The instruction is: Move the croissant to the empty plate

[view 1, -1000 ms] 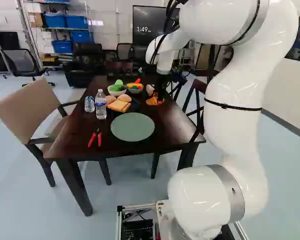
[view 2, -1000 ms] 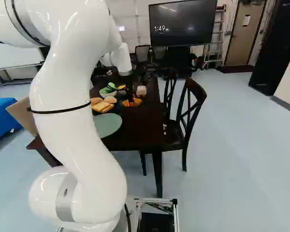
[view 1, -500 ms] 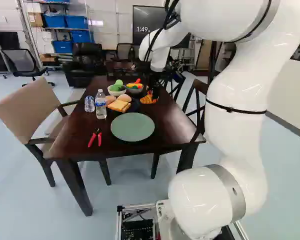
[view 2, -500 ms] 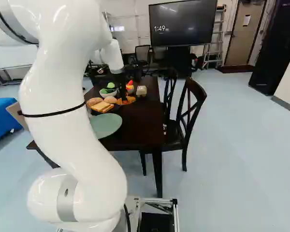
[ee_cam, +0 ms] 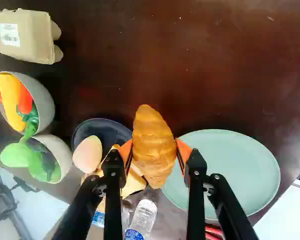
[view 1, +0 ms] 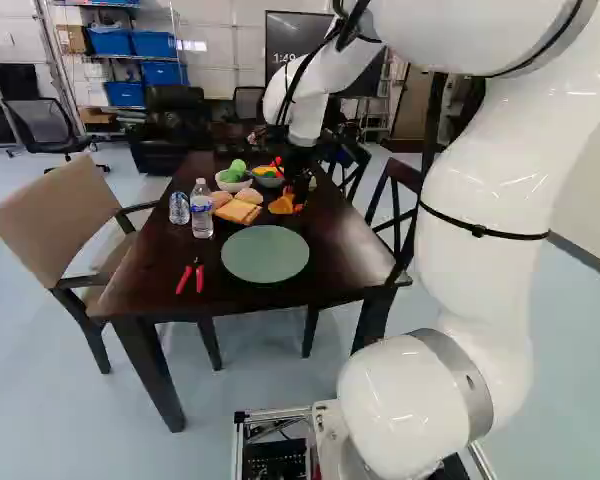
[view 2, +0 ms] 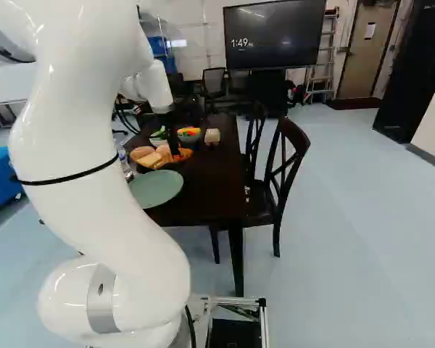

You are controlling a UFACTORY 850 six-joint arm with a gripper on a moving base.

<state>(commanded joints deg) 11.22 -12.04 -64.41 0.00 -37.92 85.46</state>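
Wrist view: black two-fingered end effector (ee_cam: 154,151) closed on the golden-brown, ridged croissant (ee_cam: 152,145), an orange pad pressed to each side. Croissant seems airborne, beside the round dark plate (ee_cam: 94,121) with bread. Surface looks matte, perhaps soft foam; a harder squeeze might dent it. Smooth, pale green round plate (ee_cam: 240,165) bare.

Left base view: green plate toward the near edge of the dark, glossy wooden bench (view 1: 325,268); croissant farther from that edge. Red-handled pliers (view 1: 190,277) by the near left corner.

Right base view: grey-beige, bumpy egg carton (view 2: 212,135) toward the bench's right edge. Croissant beyond the green plate. Grasp done, by my reckoning; carrying over, lowering and release remain.
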